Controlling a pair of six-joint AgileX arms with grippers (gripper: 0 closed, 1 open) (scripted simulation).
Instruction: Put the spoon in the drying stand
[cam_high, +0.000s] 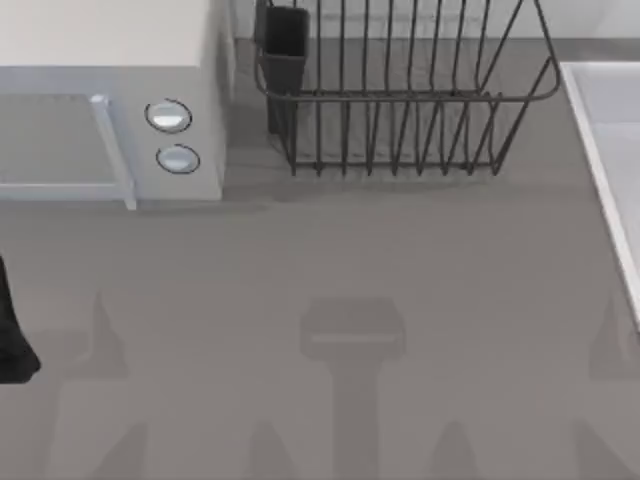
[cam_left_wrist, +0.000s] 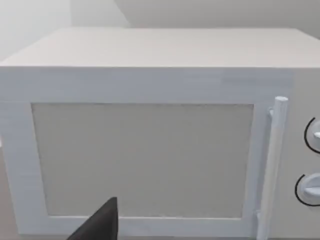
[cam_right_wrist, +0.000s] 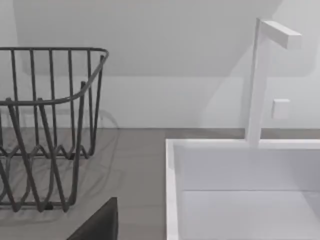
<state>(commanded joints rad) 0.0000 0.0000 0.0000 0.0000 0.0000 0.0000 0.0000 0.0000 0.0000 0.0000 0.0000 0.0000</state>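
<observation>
The spoon is out of view. The drying stand (cam_high: 400, 100), a dark-grey wire basket with upright bars, stands at the back of the table, right of centre. Its dark utensil cup (cam_high: 285, 45) sits at its left corner. One end of the stand (cam_right_wrist: 50, 125) also appears in the right wrist view. A dark part of my left arm (cam_high: 10, 330) rests at the table's left edge. A dark piece of my left gripper (cam_left_wrist: 100, 222) points at the white box's door. A dark piece of my right gripper (cam_right_wrist: 100, 222) points between the stand and the sink.
A white microwave-like box (cam_high: 110, 100) with two round knobs (cam_high: 168, 116) and a bar handle (cam_left_wrist: 272, 165) stands at the back left. A white sink (cam_high: 610, 150) with a tap (cam_right_wrist: 260, 80) lines the right side. Grey tabletop (cam_high: 350, 270) stretches in front of them.
</observation>
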